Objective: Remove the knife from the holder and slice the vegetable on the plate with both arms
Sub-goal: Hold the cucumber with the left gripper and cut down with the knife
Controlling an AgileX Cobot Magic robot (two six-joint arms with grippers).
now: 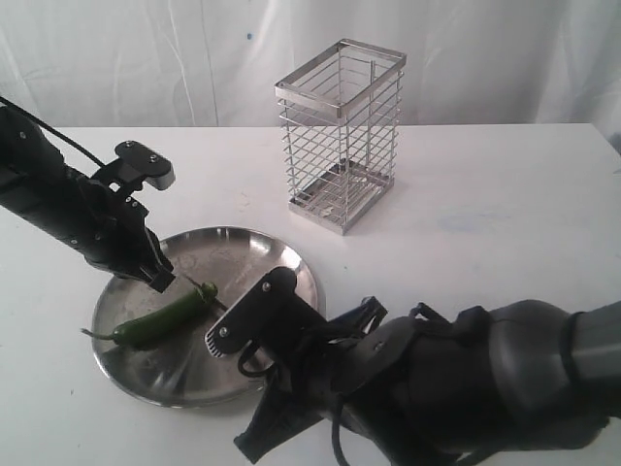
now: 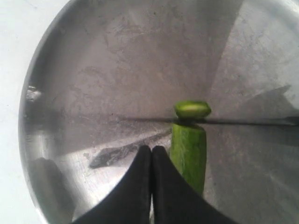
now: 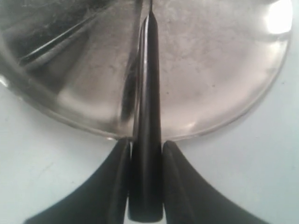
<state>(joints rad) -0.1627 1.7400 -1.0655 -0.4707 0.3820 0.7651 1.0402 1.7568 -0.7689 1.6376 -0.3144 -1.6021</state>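
Two grippers: both closed
right gripper [image 3: 145, 149]: clamps knife [image 3: 148, 93] handle, blade over plate [image 1: 257, 243]
left gripper [image 2: 151, 156]: fingers together, beside vegetable [image 2: 188, 151]
vegetable: on plate, one slice [image 2: 192, 109] cut off
holder [image 1: 342, 131]: behind plate

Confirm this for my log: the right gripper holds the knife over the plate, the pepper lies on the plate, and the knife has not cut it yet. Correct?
Not quite. The left wrist view shows a slice already severed from the pepper, with the knife blade between them. The right gripper does hold the knife over the plate.
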